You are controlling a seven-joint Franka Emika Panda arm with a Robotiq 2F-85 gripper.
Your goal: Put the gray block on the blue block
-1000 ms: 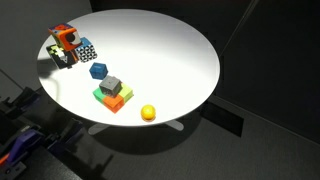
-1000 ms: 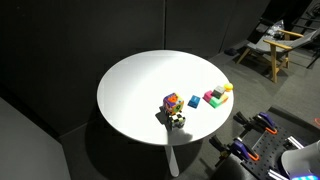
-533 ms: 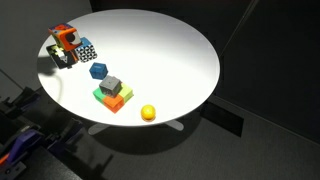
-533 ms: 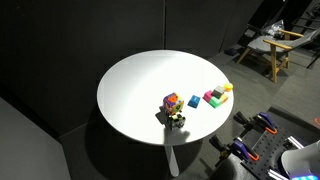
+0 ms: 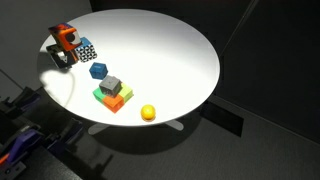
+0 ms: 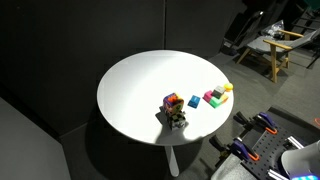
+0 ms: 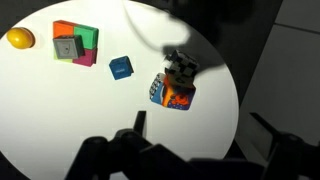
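Note:
The gray block (image 5: 110,85) sits on top of a cluster of green, orange and pink blocks; it also shows in the wrist view (image 7: 66,47). The blue block (image 5: 97,70) lies alone on the white round table (image 5: 170,50), a short way from the cluster, and shows in the wrist view (image 7: 121,68) and in an exterior view (image 6: 194,101). My gripper (image 7: 200,120) is open and empty, high above the table's edge and well away from both blocks. It does not show in either exterior view.
A stack of multicoloured and checkered cubes (image 5: 66,46) stands near the table edge beyond the blue block, also in the wrist view (image 7: 176,86). A yellow ball (image 5: 148,113) lies by the block cluster. A wooden chair (image 6: 272,45) stands beyond the table.
The blocks have not moved. A shadow has spread slightly over the table edge by the multicoloured cubes.

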